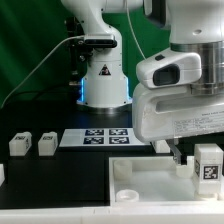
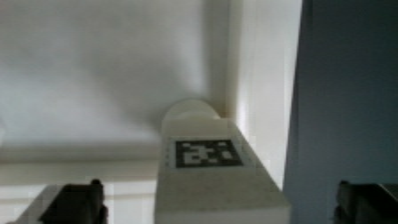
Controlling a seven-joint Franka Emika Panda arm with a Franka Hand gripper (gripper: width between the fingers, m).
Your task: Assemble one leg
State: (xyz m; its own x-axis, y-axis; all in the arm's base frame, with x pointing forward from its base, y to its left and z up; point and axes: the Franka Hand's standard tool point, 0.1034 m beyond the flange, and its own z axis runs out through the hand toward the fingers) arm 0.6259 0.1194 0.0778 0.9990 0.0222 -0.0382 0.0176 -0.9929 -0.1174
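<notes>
Gripper point(image 2: 217, 203) jaws stand wide apart, straddling the leg point(image 2: 217, 150) without touching it. That leg, a white block with a black-and-white tag on its face, stands upright at a corner of the white tabletop point(image 1: 150, 182). It looks placed, though I cannot tell whether it is fully seated. Beyond the tabletop, at least three spare legs point(image 1: 20, 143) sit on the counter point(image 1: 60, 190).

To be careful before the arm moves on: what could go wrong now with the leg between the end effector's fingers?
The end effector is open, its fingers clear of the leg in the wrist view; closing off-centre could push or tilt the leg. The white square piece seems to end close beside the leg, so a nudge might send it off the edge.
</notes>
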